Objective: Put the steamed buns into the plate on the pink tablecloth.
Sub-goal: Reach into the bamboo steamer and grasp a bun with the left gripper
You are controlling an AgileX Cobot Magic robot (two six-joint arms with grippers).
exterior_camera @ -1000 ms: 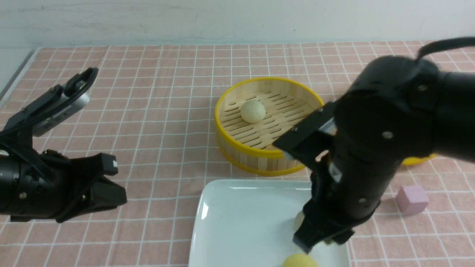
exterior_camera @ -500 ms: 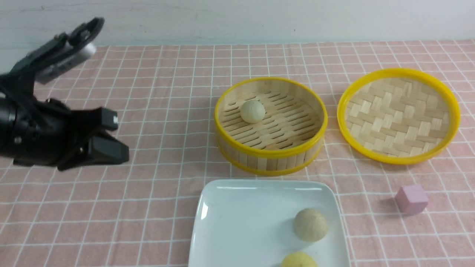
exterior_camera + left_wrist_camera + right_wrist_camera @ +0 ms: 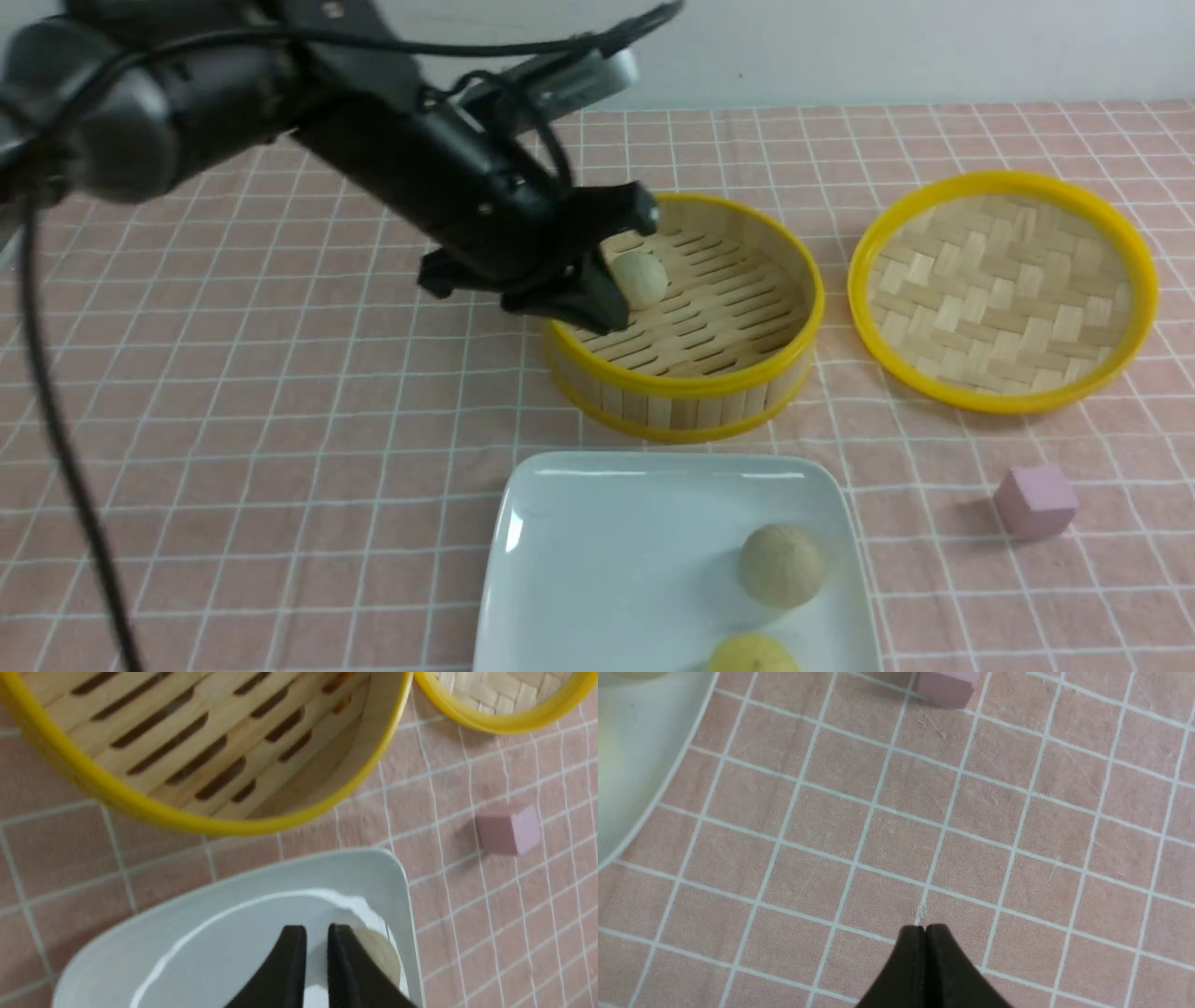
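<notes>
A cream-white steamed bun [image 3: 642, 279] lies in the bamboo steamer [image 3: 681, 385]. My left gripper [image 3: 620, 263] hovers over the steamer's left rim, right beside that bun; I cannot tell whether it touches it. In the left wrist view, the left gripper [image 3: 316, 933] shows a narrow gap with nothing in it. A tan bun [image 3: 781, 565] and a pale yellow bun [image 3: 752, 655] sit on the white plate [image 3: 607, 560] on the pink tablecloth [image 3: 280, 420]. Out of the front view, my right gripper [image 3: 926, 929] is shut and empty over bare cloth.
The steamer's woven lid [image 3: 1004, 289] lies upside down to the right of the steamer. A small pink cube [image 3: 1034, 502] sits right of the plate, and the cube [image 3: 945, 683] lies ahead of the right gripper. The plate's corner [image 3: 635, 742] is near it.
The right arm let go of the tan bun on the plate and drew back out of the front view. The left arm swung from the left side to the steamer.
</notes>
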